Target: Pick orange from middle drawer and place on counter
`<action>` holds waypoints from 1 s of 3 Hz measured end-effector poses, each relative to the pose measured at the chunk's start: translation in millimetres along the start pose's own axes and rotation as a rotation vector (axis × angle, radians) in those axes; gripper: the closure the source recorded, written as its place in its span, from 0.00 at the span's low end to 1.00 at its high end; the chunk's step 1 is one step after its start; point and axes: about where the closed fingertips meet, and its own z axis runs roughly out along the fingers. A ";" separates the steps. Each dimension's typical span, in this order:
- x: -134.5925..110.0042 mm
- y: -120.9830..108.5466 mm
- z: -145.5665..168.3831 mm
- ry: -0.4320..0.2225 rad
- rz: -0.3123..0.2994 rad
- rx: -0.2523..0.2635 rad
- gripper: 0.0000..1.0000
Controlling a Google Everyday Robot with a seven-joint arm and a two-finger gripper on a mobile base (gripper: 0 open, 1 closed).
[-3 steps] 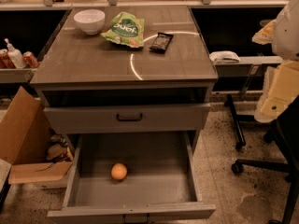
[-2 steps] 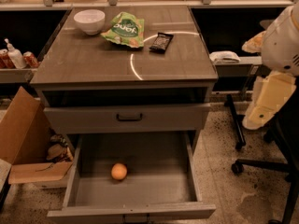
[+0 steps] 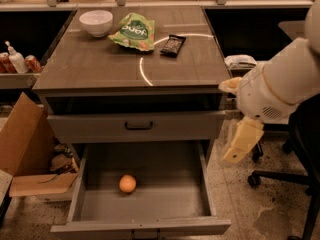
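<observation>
The orange (image 3: 127, 183) lies on the grey floor of the open middle drawer (image 3: 170, 189), left of its centre. The counter (image 3: 100, 64) is the wood-grain top above it. My white arm comes in from the right edge. My gripper (image 3: 240, 143) hangs as a cream piece just right of the cabinet's front corner, level with the shut drawer front. It is above and to the right of the orange, well apart from it and outside the drawer. It holds nothing that I can see.
On the counter stand a white bowl (image 3: 96, 22), a green snack bag (image 3: 134, 31) and a dark snack bar (image 3: 173, 45). A cardboard box (image 3: 22, 149) stands left of the drawer. An office chair base (image 3: 280, 176) is on the right.
My arm has swung left and down toward the cabinet's right front corner. The orange and the drawer have not moved.
</observation>
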 end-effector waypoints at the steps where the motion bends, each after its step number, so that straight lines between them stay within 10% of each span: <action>1: -1.9 0.9 0.3 -0.002 -0.001 0.005 0.00; 3: 12.3 23.4 62.9 -0.019 0.047 -0.039 0.00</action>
